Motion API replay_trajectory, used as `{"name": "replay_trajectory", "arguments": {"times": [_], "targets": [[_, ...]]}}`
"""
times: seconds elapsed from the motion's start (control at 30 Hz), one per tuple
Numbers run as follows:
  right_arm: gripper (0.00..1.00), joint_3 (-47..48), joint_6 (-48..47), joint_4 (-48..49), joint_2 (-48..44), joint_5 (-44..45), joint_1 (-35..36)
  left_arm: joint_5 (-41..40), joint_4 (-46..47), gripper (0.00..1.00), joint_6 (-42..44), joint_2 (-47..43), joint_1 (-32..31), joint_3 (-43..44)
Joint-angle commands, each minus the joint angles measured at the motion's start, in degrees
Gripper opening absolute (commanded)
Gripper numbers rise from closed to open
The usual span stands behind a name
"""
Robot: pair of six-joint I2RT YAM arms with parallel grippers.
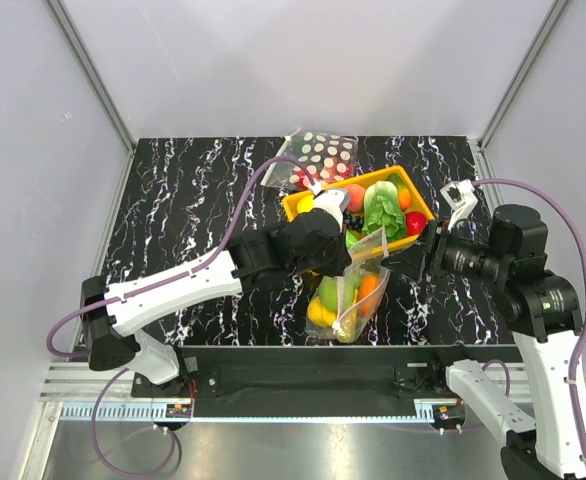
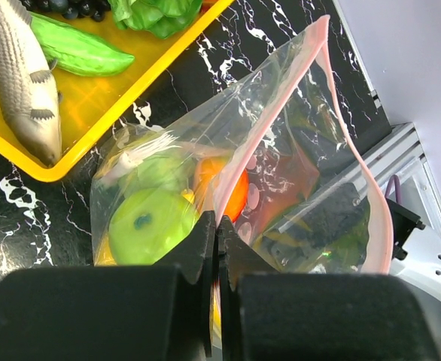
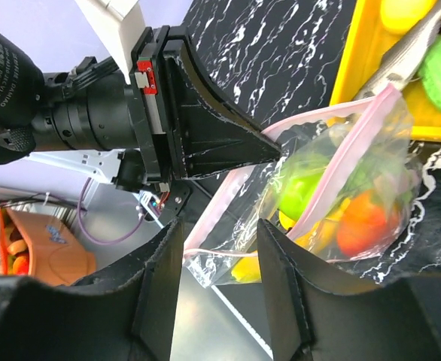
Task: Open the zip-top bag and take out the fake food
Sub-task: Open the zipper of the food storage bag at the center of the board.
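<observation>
The zip-top bag stands at the table's near middle, its pink-stripped mouth gaping open. Inside it lies fake food: a green apple, an orange piece and something yellow. My left gripper is shut on the bag's pink zip strip, holding one rim up. My right gripper is open to the right of the bag, and the bag's other rim shows between its fingers, untouched. In the top view the right gripper is at the bag's right rim.
A yellow tray behind the bag holds more toy food: lettuce, a fish and a green pod. A polka-dot bag lies behind the tray. The table's near edge runs just below the bag.
</observation>
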Motion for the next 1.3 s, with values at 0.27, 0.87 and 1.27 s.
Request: {"name": "replay_trajectory", "arguments": {"times": [0.27,0.87,1.27], "targets": [[0.49,-4.5,-1.04,4.47,3.89,0.1,4.85,0.32,3.02,0.0,0.46,0.55,0.39,3.31],[0.5,-14.61,-2.27,1.65,5.21,15.92,9.69,3.22,3.54,0.0,2.04,3.27,2.06,5.25],[0.5,-8.99,-2.53,4.99,12.24,18.03,14.7,7.87,5.92,0.0,2.39,4.77,2.06,5.33]]}}
